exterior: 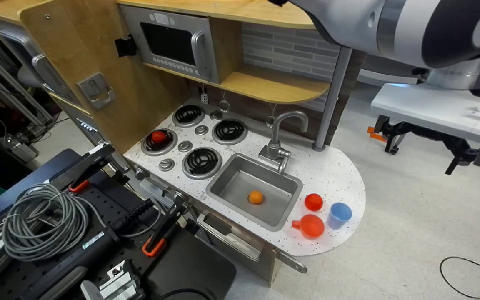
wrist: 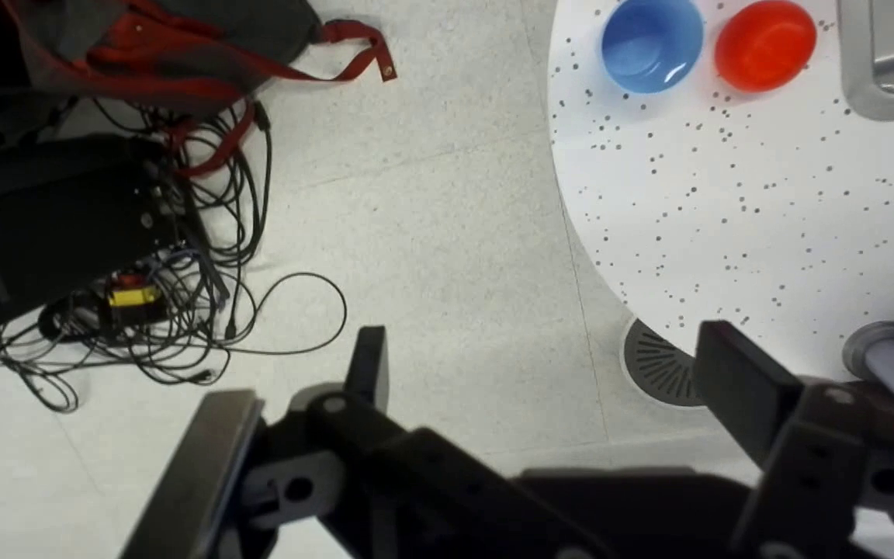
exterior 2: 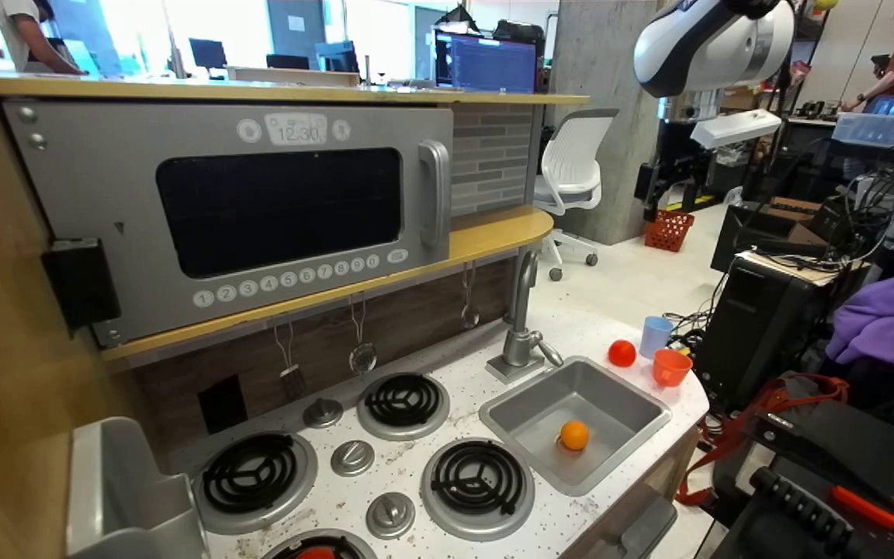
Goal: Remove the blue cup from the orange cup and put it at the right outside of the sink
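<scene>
The blue cup (exterior: 339, 215) stands upright on the white countertop to the right of the sink (exterior: 281, 221); it also shows in an exterior view (exterior 2: 656, 336) and in the wrist view (wrist: 653, 43). The orange cup (exterior: 311, 226), with a handle, stands close beside it, opening up, also in an exterior view (exterior 2: 672, 367); it is out of the wrist view. The blue cup is outside the orange cup. My gripper (wrist: 544, 334) is wide open and empty, over the floor beyond the counter's rounded end, apart from both cups; it shows in both exterior views (exterior: 423, 160).
A round red thing (exterior: 313, 202) sits between the blue cup and the sink. An orange ball (exterior: 255, 197) lies in the sink. A grey faucet (exterior: 275, 141) rises behind it, with a post (exterior: 332, 100) and shelf (exterior: 281, 85) nearby. A red object (exterior: 158, 136) sits on a burner.
</scene>
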You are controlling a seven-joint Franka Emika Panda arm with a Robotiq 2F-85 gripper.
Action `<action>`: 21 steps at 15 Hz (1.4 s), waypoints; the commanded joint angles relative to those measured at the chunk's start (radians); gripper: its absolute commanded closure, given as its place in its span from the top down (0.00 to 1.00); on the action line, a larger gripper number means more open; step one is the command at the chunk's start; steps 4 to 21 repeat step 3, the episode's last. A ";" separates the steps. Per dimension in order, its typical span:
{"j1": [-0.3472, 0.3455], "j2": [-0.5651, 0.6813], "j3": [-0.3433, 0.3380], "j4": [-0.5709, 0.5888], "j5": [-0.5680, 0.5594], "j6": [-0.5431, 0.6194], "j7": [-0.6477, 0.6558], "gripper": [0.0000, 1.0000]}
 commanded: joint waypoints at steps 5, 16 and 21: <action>-0.008 -0.087 0.002 -0.108 0.000 0.014 -0.070 1.00; -0.008 -0.087 0.002 -0.108 0.000 0.014 -0.070 1.00; -0.008 -0.087 0.002 -0.108 0.000 0.014 -0.070 1.00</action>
